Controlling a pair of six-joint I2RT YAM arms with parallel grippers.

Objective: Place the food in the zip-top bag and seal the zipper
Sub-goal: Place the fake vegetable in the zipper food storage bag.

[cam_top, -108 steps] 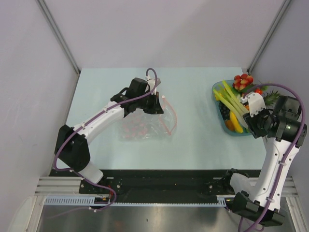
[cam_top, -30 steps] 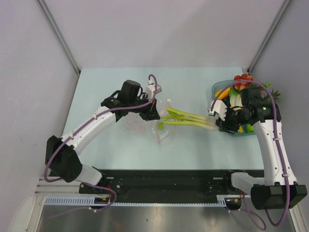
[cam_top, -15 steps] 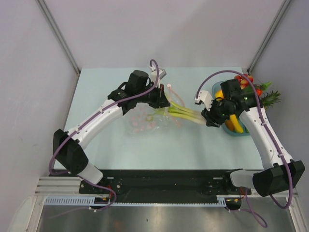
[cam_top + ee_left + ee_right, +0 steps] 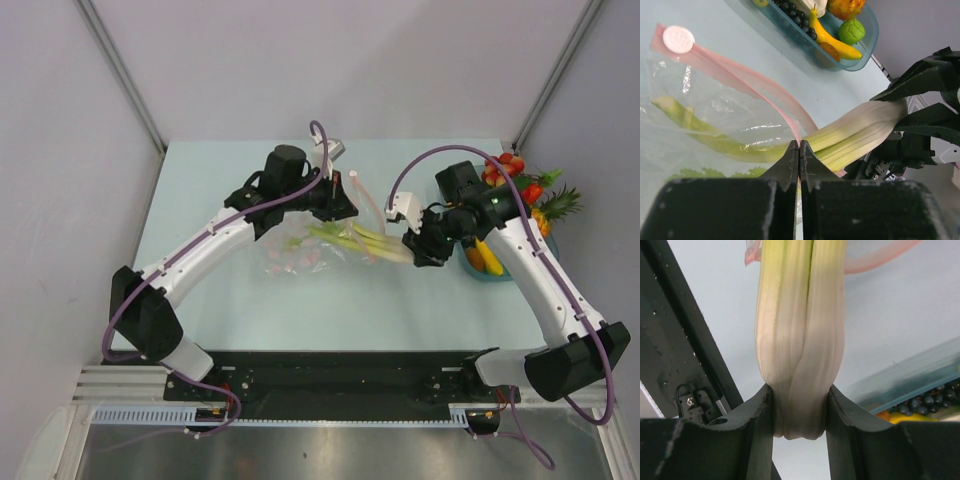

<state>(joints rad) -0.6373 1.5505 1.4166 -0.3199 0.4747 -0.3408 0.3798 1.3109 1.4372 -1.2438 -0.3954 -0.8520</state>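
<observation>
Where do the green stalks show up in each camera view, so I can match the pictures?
Top external: stalks lie mid-table, leafy end inside the bag.
Left wrist: stalks run from centre-left to the right, partly inside the bag.
Right wrist: stalks fill the centre, pale end in the right gripper.
Shared landmark: the bowl, far right in top external, top in left wrist, lower right in right wrist.

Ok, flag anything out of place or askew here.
Nothing spilled or damaged. The green stalks lie only partly inside the zip-top bag: their pale end sticks out of its mouth, clamped in the right gripper, while the left gripper pinches the zipper.
</observation>
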